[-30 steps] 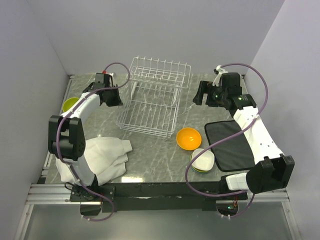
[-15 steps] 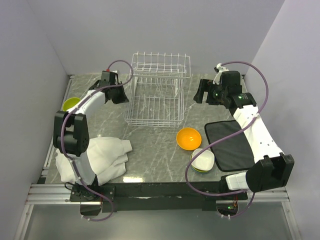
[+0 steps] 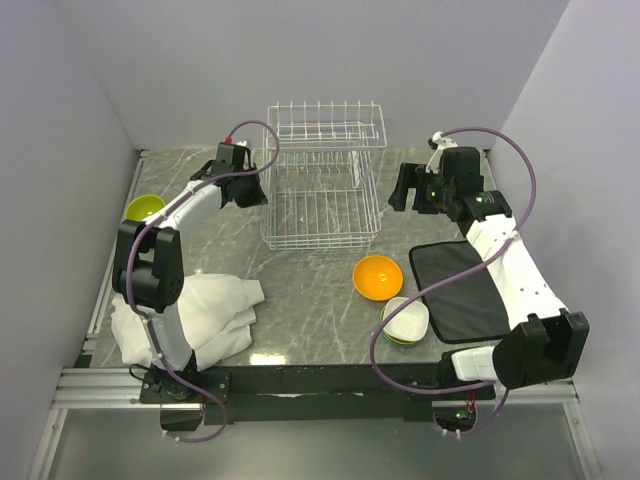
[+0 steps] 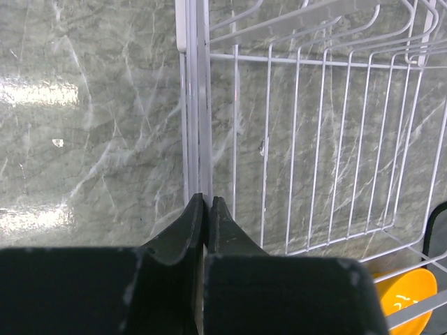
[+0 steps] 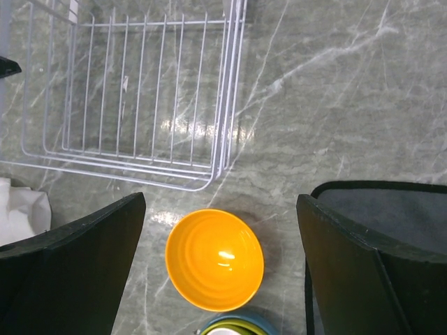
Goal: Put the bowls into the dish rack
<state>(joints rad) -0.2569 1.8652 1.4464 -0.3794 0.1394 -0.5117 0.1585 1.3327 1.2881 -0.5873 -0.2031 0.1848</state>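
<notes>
The white wire dish rack (image 3: 322,175) stands at the back middle of the table, empty. My left gripper (image 3: 255,190) is shut on the rack's left rim wire; in the left wrist view (image 4: 206,202) the jaws pinch the rim (image 4: 195,105). My right gripper (image 3: 405,190) is open and empty, just right of the rack and above the table (image 5: 220,201). An orange bowl (image 3: 378,277) lies in front of the rack and below my right gripper (image 5: 214,258). A stack of bowls (image 3: 405,321), white inside over lime and blue, sits nearer. A lime bowl (image 3: 142,208) sits at the far left.
A crumpled white cloth (image 3: 210,315) lies at the front left. A black mat (image 3: 460,290) lies at the right, beside the bowl stack, and shows in the right wrist view (image 5: 412,209). Purple-grey walls close in the back and both sides.
My left gripper has dragged the rack to the right and turned it square to the table. The right arm has hardly moved.
</notes>
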